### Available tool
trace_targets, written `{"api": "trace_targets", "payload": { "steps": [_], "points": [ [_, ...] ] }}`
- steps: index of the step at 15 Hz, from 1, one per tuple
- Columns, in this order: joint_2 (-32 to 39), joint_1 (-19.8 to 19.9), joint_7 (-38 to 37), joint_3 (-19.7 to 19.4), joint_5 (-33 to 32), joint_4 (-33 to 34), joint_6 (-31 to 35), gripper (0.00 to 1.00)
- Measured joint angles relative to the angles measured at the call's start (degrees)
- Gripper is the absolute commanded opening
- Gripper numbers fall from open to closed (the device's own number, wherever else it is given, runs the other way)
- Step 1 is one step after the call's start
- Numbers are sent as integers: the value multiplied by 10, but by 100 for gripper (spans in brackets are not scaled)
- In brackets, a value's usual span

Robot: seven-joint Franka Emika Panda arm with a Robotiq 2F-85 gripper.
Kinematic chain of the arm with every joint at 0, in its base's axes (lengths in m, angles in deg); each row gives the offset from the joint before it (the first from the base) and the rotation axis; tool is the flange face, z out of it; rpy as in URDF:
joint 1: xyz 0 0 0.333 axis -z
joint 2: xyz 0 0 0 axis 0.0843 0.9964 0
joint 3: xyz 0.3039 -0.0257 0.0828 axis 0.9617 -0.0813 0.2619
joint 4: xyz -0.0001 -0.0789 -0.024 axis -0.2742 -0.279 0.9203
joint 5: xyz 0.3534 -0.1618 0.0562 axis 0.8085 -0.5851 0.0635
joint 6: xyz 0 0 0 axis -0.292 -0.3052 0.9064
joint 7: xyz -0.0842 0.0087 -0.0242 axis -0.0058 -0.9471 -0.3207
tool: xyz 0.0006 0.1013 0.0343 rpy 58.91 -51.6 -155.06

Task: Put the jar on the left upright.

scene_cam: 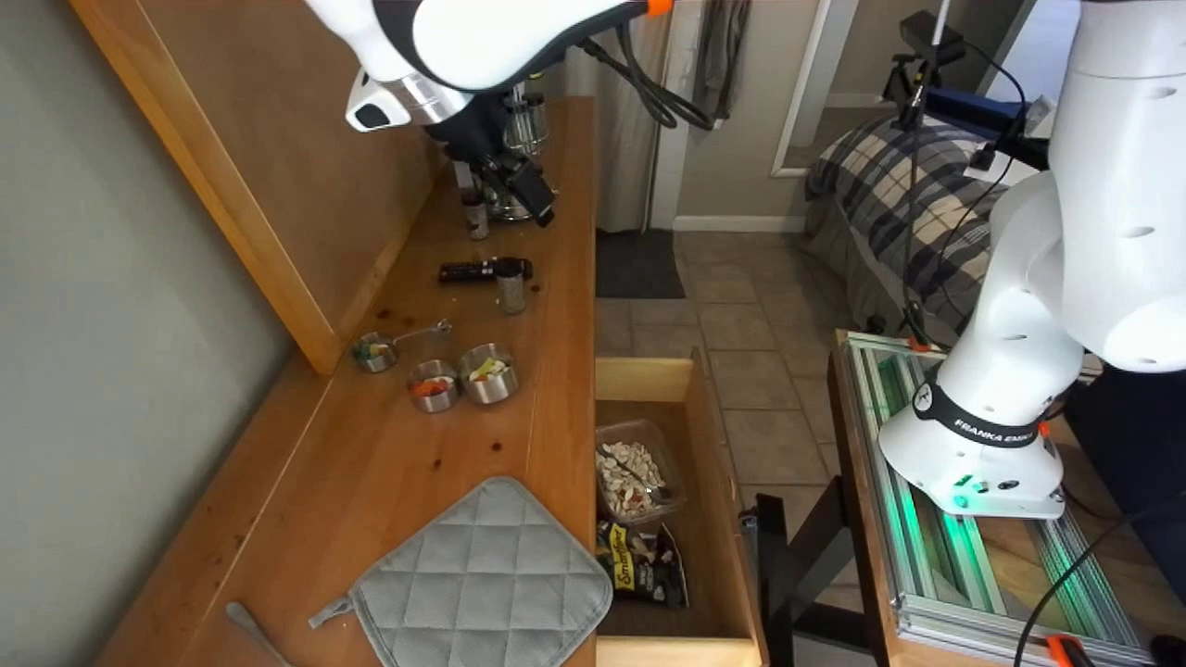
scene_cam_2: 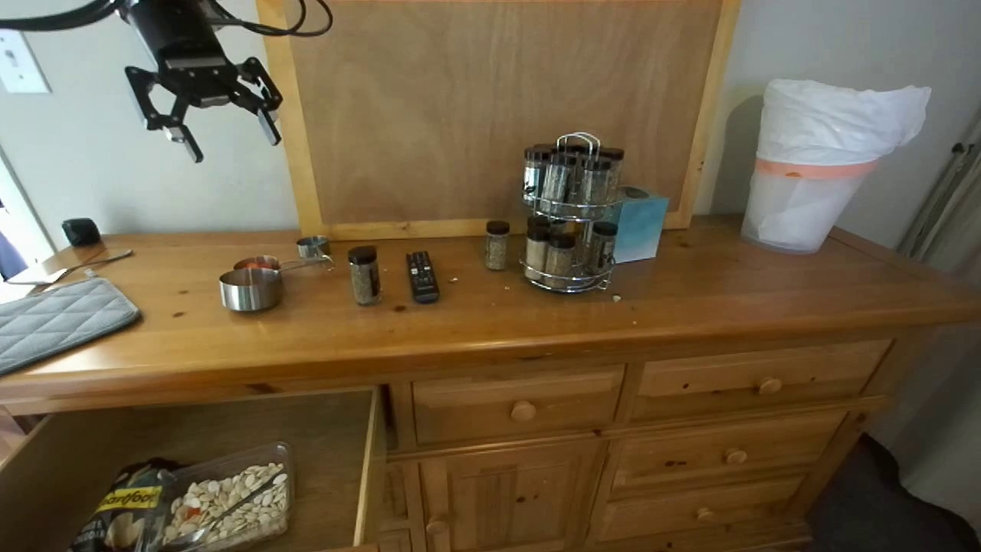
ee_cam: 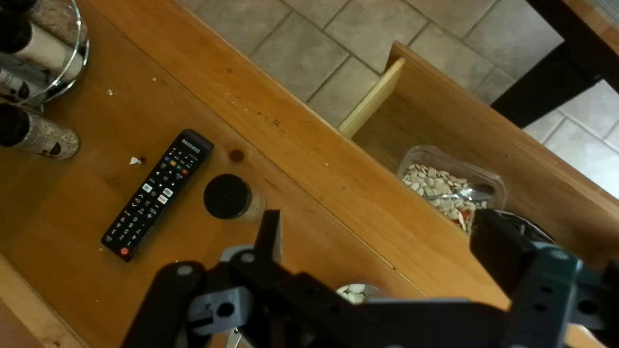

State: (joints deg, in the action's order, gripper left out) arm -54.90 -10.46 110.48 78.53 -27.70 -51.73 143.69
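The jar on the left, a small slim greyish spice jar with a black lid, stands upright on the wooden counter in both exterior views [scene_cam: 511, 290] [scene_cam_2: 365, 277]. It also shows in the wrist view, lid facing up [ee_cam: 229, 198]. A similar jar [scene_cam_2: 497, 247] stands upright beside the wire rack and shows in the wrist view too [ee_cam: 46, 135]. My gripper [scene_cam_2: 236, 152] is open and empty, well above the counter and apart from the jar. In the wrist view its two fingers are wide apart [ee_cam: 379, 220] with nothing between them.
A black remote [scene_cam_2: 423, 277] lies beside the jar. A wire rack [scene_cam_2: 569, 285] of several jars stands farther along. Metal measuring cups [scene_cam_2: 251, 290] and a grey quilted pad [scene_cam: 491, 584] are on the counter. An open drawer [scene_cam: 718, 519] holds a seed tub [scene_cam: 639, 477].
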Motion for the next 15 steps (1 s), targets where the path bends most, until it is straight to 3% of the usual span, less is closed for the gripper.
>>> {"api": "trace_targets", "payload": {
  "steps": [3,11,15],
  "points": [
    [-91,21,-34,-2,69,-76,25,100],
    [-307,15,9,-3,-93,-302,125,100],
    [-362,15,10,-5,-115,-367,160,100]
  ]
}}
